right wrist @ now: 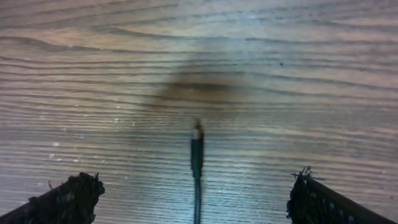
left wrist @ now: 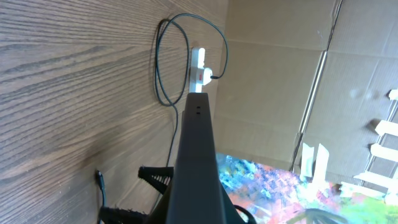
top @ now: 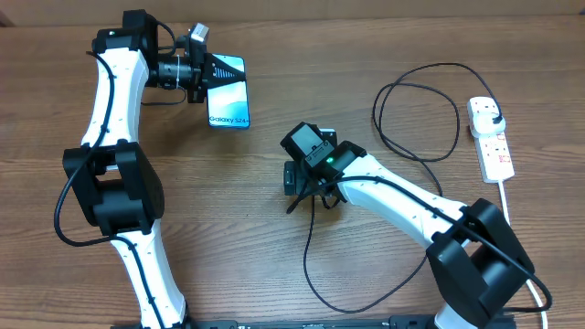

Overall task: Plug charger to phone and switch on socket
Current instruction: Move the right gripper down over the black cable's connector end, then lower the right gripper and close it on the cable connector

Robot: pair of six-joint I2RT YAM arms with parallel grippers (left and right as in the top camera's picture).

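Phone (top: 228,96), slim slab, pinched in left jaws; right jaws spread astride thin black charger (right wrist: 196,171) tip.

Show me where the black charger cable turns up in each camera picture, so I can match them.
Overhead: the charger loops across the right half, from the socket to the right gripper.
Left wrist: its loop lies top centre, ending at the socket.
Right wrist: its connector tip sits mid-picture, between open fingers.
Shared landmark: the wood-grain table, in all three.
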